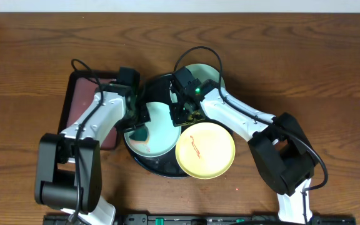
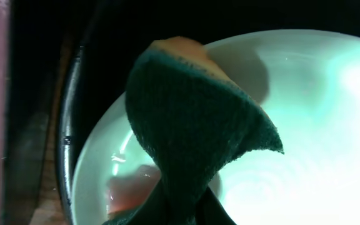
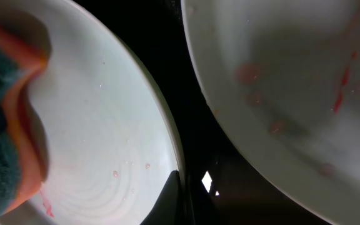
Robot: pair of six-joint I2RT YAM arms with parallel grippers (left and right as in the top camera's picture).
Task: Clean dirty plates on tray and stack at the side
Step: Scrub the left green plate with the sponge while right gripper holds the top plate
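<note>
The round black tray (image 1: 144,159) holds three plates. A mint-green plate (image 1: 161,122) lies at its left, with red smears near its front edge (image 2: 130,187). A yellow plate (image 1: 214,159) with a thin red smear lies at the front right. A second mint plate (image 1: 206,72) lies at the back, partly under my right arm. My left gripper (image 1: 140,128) is shut on a green sponge (image 2: 192,125) pressed on the left mint plate (image 2: 305,125). My right gripper (image 1: 183,114) pinches that plate's right rim (image 3: 105,137). A smeared plate (image 3: 280,75) lies beside it.
A rectangular black-rimmed tray with a maroon inside (image 1: 83,103) lies left of the round tray, under my left arm. Brown wood tabletop (image 1: 317,69) stretches to the right and left (image 1: 17,75). The round tray's rim (image 2: 67,125) shows in the left wrist view.
</note>
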